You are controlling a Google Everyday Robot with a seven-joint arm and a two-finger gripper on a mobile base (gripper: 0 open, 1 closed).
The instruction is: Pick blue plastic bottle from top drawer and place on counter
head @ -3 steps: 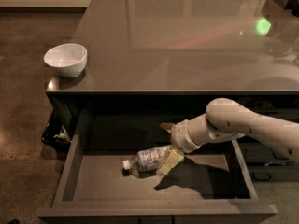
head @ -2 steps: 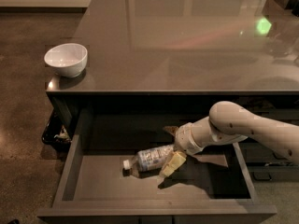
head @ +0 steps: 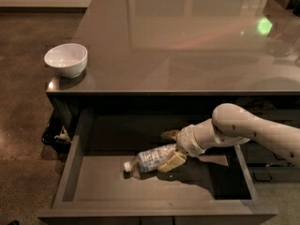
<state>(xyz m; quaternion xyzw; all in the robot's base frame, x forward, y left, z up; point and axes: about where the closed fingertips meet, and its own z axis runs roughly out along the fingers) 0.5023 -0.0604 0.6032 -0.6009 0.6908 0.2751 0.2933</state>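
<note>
The blue plastic bottle (head: 149,159) lies on its side on the floor of the open top drawer (head: 112,184), with its white cap pointing left. My gripper (head: 170,149) reaches in from the right and straddles the bottle's base end. One finger (head: 171,162) is in front of the bottle and the other finger (head: 169,135) is behind it. The jaws stand open, a little apart from the bottle's sides. The counter (head: 187,46) is the glossy dark top above the drawer.
A white bowl (head: 66,59) stands on the counter's front left corner. A green light reflection (head: 264,26) shows at the counter's far right. A dark bin with rubbish (head: 56,132) sits on the floor left of the drawer. My arm (head: 248,132) crosses the drawer's right side.
The rear finger has moved closer to the bottle and the gripper has shifted slightly right along it. The bottle has stayed in place on the drawer floor.
</note>
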